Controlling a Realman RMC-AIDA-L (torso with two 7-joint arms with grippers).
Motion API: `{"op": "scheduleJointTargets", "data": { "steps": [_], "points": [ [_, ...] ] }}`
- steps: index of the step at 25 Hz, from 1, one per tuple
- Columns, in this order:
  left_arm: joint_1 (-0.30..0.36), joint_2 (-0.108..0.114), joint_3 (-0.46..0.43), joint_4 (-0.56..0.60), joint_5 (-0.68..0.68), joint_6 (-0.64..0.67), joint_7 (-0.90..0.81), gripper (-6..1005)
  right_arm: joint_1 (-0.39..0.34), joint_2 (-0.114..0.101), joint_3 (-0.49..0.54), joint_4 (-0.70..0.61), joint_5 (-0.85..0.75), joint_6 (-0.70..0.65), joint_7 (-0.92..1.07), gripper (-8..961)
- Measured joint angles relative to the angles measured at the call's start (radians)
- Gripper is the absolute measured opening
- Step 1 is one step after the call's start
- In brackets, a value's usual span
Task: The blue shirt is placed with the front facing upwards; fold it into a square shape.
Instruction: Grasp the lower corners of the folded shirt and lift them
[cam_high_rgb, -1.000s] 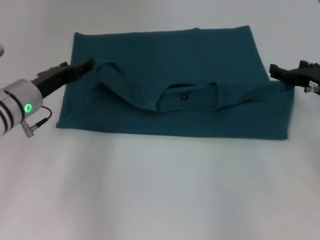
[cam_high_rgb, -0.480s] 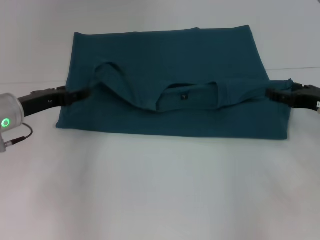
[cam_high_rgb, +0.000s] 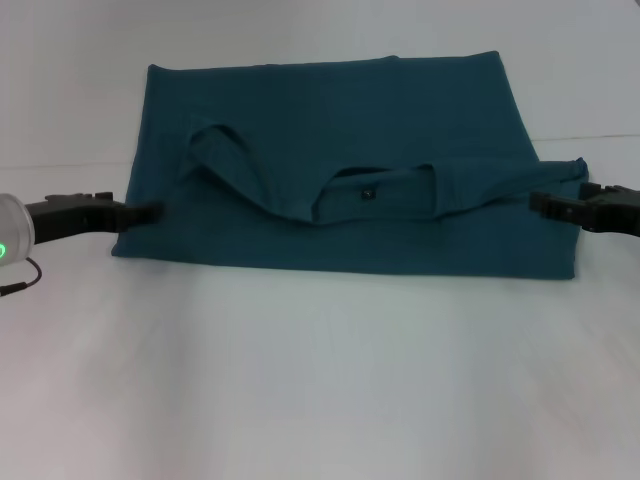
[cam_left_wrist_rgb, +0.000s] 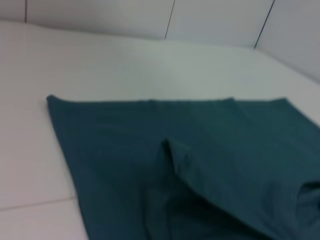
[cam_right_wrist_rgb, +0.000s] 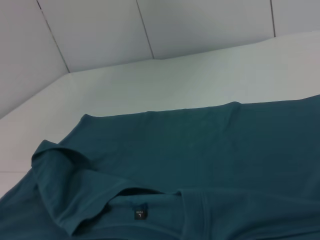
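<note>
The blue shirt (cam_high_rgb: 340, 110) lies flat on the white table, folded across so that no lettering shows. Its collar with the small dark neck tag (cam_high_rgb: 367, 193) sits near the middle, and a loose sleeve fold rises left of it. My left gripper (cam_high_rgb: 150, 212) is low at the shirt's left edge, its tip above the cloth near the front corner. At the right edge my right gripper (cam_high_rgb: 540, 203) rests over the cloth just below the right sleeve. The left wrist view shows the blue shirt (cam_left_wrist_rgb: 150, 150) and its sleeve fold. In the right wrist view the blue shirt (cam_right_wrist_rgb: 210, 145) shows with its neck tag (cam_right_wrist_rgb: 140, 214).
The white table (cam_high_rgb: 320, 380) stretches wide in front of the shirt. A tiled white wall (cam_right_wrist_rgb: 100, 35) stands behind the table.
Both grippers have come nearer along the shirt's side edges, from beside the sleeves toward the front corners, the left one also coming down. The shirt itself has not shifted.
</note>
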Motion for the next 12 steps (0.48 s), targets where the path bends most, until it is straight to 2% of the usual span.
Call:
{"op": "scheduleJointTargets", "data": {
  "steps": [5,12],
  "points": [
    [-0.027,-0.010,-0.001,0.000,0.145,-0.018,-0.074,848,0.000,0.000,0.007,-0.001,-0.001,-0.018,0.004,931],
    [-0.058,-0.026,-0.002,0.013,0.274,-0.086,-0.136,848,0.004,0.001,0.004,-0.004,-0.002,-0.027,0.005,930]
  ]
}}
